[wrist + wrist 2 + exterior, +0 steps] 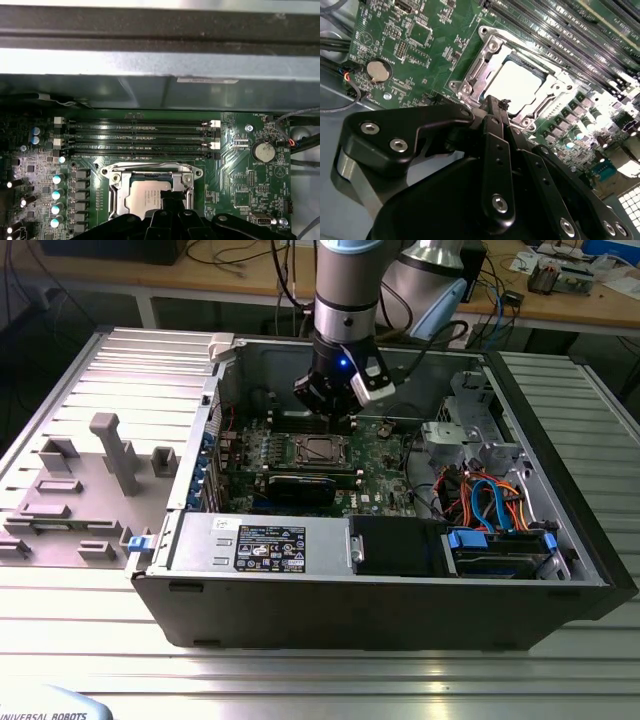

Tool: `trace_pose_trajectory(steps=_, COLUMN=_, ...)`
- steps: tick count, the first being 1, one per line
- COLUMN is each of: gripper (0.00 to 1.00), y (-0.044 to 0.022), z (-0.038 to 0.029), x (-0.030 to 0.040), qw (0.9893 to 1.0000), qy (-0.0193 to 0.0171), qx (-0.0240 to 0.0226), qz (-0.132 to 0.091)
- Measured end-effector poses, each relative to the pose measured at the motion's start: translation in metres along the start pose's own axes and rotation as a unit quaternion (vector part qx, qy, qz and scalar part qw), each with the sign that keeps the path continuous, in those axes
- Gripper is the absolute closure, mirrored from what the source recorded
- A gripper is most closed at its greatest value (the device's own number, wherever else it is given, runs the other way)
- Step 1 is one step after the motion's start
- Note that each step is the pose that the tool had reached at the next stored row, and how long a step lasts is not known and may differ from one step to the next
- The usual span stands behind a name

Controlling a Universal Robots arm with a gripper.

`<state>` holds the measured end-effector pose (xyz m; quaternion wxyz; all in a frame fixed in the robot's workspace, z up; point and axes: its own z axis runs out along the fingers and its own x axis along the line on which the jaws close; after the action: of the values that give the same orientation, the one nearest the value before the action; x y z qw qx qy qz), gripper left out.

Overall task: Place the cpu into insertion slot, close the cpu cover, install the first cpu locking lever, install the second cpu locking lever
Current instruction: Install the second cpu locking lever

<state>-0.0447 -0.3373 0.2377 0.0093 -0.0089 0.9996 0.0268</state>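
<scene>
The cpu point(517, 90) lies flat in its socket on the green motherboard, its silvery top showing through the window of the cpu cover point(554, 86). The cover point(116, 192) lies down flat around the chip point(142, 197). In the exterior view the socket with the cpu point(318, 449) sits mid-board inside the open computer case. My gripper point(335, 418) hangs just above and behind it. In both wrist views the black fingers meet at a point over the socket's edge, shut with nothing between them point(496, 102) point(169, 196). I cannot make out the locking levers' positions.
Memory slots point(140, 135) run beside the socket, and a coin battery point(262, 151) sits further off. A long black card point(300, 487), the power supply point(260, 540) and orange and blue cables point(480, 500) fill the case. Grey fixtures point(115, 450) stand at the exterior view's left.
</scene>
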Motion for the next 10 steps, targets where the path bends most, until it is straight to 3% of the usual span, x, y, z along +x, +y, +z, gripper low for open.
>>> trace_pose_trajectory(steps=5, gripper=0.89, y=-0.0101, z=-0.0005, x=0.0001, qw=1.0, qy=0.0009, qx=0.0, qz=0.0)
trace_pose_trajectory(steps=10, gripper=0.89, y=-0.0116, z=-0.0006, x=0.0002, qw=1.0, qy=0.001, qx=0.0, qz=0.0)
